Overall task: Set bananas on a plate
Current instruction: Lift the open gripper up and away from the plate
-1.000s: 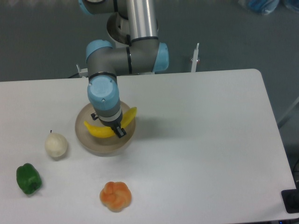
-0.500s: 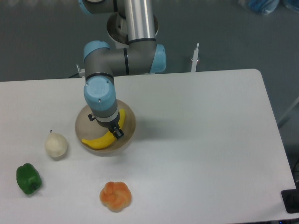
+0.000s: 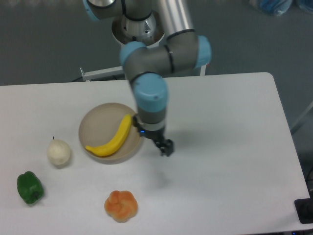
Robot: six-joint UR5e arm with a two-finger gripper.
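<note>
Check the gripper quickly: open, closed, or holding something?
Gripper: holding nothing, off to the right of the plate, where the banana lies; open or closed cannot be told.

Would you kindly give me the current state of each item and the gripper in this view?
banana: lying in the plate, released
plate: on the table, holding the banana
gripper: clear of the plate, empty; jaw opening unclear
white fruit: on the table
green pepper: on the table
orange fruit: on the table

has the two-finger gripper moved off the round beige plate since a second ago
Yes. The gripper has swung to the right, from over the round beige plate to just past its right rim, leaving the curved yellow banana lying on the plate.
</note>
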